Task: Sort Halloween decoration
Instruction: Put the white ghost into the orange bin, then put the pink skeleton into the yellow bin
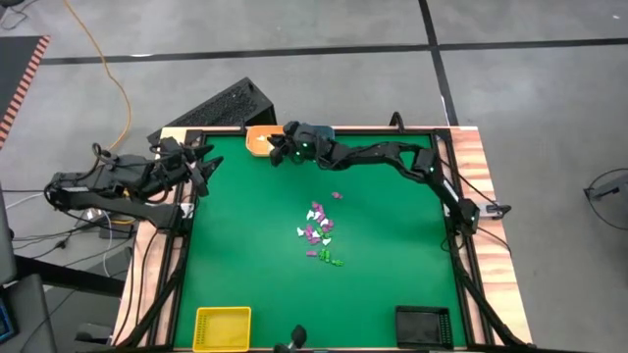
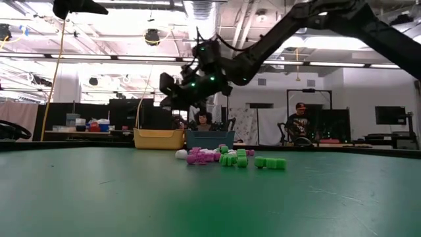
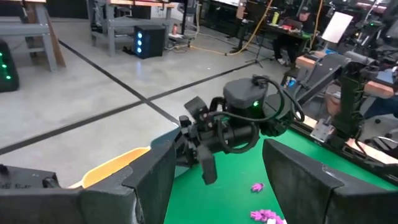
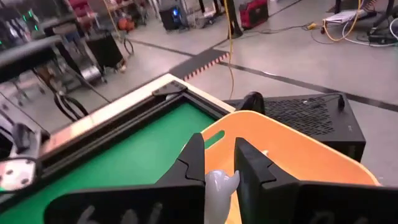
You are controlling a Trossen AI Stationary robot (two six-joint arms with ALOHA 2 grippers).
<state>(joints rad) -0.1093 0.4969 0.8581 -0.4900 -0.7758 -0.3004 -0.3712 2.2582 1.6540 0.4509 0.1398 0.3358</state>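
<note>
Gripping white trinket [image 4: 217,185] | right fingers [image 4: 219,163] over orange tray [image 4: 298,155] | left fingers [image 3: 214,171] open

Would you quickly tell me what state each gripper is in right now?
Left gripper: open, empty, waiting at the table's left edge.
Right gripper: shut on a small white plastic trinket, above the orange plastic tray.

counter [image 1: 392,226]: green, wood-grain rim | trinkets [image 1: 319,235]: purple, white, green | trays: orange [image 4: 298,155], yellow [image 1: 222,327], black [image 1: 423,325], blue [image 2: 209,139] | right gripper [image 4: 219,163]: black, holds white trinket [image 4: 217,185] | floor [image 1: 530,88]: grey, black lines
</note>
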